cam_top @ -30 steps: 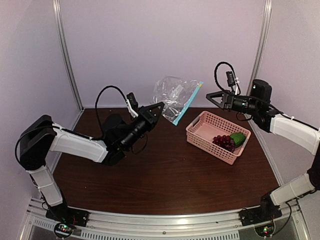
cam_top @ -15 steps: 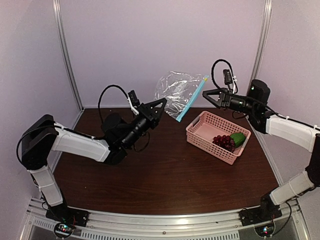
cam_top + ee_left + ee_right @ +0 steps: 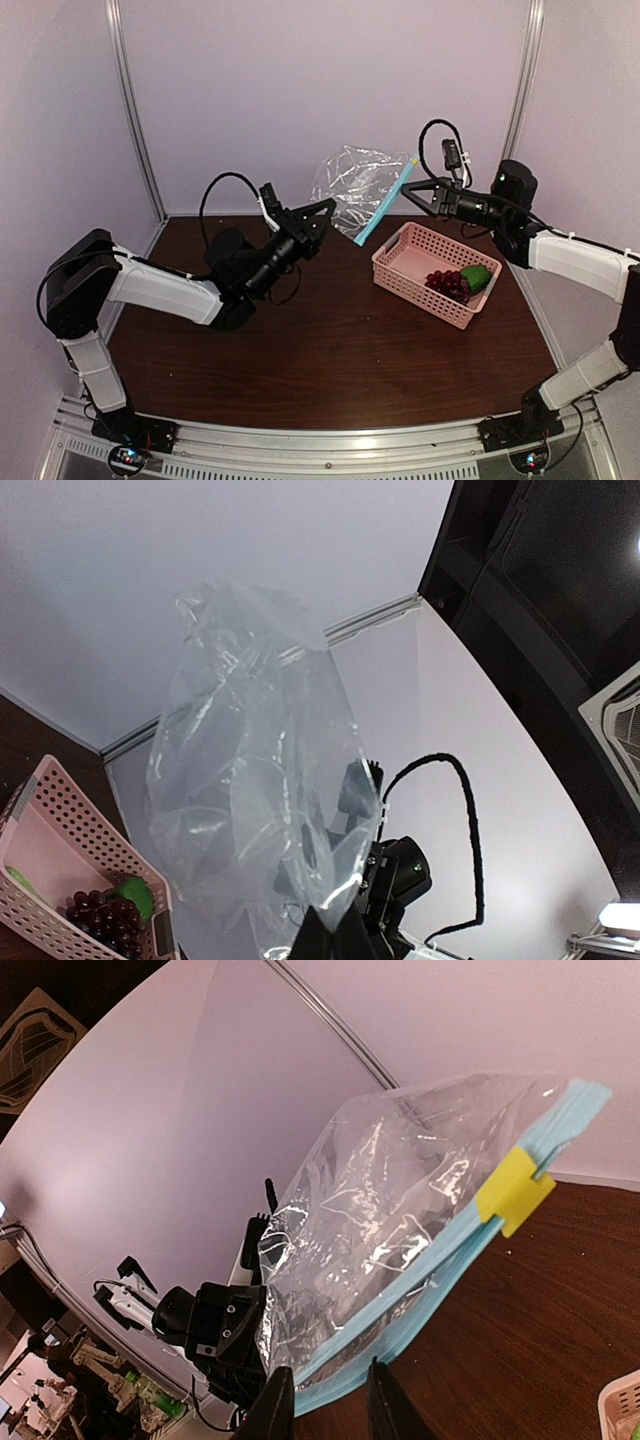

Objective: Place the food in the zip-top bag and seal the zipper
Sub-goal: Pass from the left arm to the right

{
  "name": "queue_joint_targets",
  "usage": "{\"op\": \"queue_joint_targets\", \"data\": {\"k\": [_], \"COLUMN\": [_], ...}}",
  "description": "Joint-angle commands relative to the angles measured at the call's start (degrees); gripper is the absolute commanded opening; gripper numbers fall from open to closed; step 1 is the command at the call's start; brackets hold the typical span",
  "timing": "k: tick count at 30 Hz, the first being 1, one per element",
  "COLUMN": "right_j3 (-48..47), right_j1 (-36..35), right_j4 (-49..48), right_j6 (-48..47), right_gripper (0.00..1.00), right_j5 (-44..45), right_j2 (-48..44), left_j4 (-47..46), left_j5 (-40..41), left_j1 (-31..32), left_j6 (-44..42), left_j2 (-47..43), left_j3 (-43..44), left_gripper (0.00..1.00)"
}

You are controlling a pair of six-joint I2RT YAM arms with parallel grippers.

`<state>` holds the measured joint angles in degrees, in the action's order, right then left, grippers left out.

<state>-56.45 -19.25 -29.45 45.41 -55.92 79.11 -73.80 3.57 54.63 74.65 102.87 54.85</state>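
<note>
Grapes point(image 3: 447, 283) & green veg point(image 3: 476, 277) sit in pink basket point(image 3: 405, 262) on tabletop point(image 3: 330, 350), R side. Beyond, zip-top bag point(image 3: 352, 186) hangs in air btwn arms. Left end effector point(image 3: 322, 214) pinched closed on bag's lower edge. Right end effector point(image 3: 408, 190) is part open near the teal zipper point(image 3: 420, 1285); yellow slider point(image 3: 513, 1190) on it.

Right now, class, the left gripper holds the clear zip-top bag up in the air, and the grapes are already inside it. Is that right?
Not quite. The top external view shows the grapes in the pink basket, not in the zip-top bag. The left gripper does hold it aloft.
</note>
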Motion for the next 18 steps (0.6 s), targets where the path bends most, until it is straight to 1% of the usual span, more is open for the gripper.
{"op": "queue_joint_targets", "data": {"k": [1, 12, 15, 18], "right_j3": [0.28, 0.42, 1.16, 2.65], "right_j1": [-0.27, -0.29, -0.28, -0.24], "right_j4": [0.40, 0.27, 1.54, 6.46], "right_j6": [-0.36, -0.02, -1.01, -4.11], "right_gripper": [0.25, 0.24, 0.30, 0.31], "right_j5": [0.17, 0.15, -0.66, -0.28], "right_j2": [0.75, 1.38, -0.31, -3.52], "left_j4": [-4.52, -5.72, -5.73, -5.58], "left_j5": [-1.35, -1.25, -0.53, -0.21], "left_j1": [0.55, 0.96, 0.97, 1.00], "left_j6": [0.49, 0.54, 0.58, 0.24], "left_j2": [1.09, 1.53, 1.50, 1.49], "left_j3": [1.39, 1.46, 1.31, 1.48], "left_gripper": [0.00, 0.00, 0.00, 0.00]}}
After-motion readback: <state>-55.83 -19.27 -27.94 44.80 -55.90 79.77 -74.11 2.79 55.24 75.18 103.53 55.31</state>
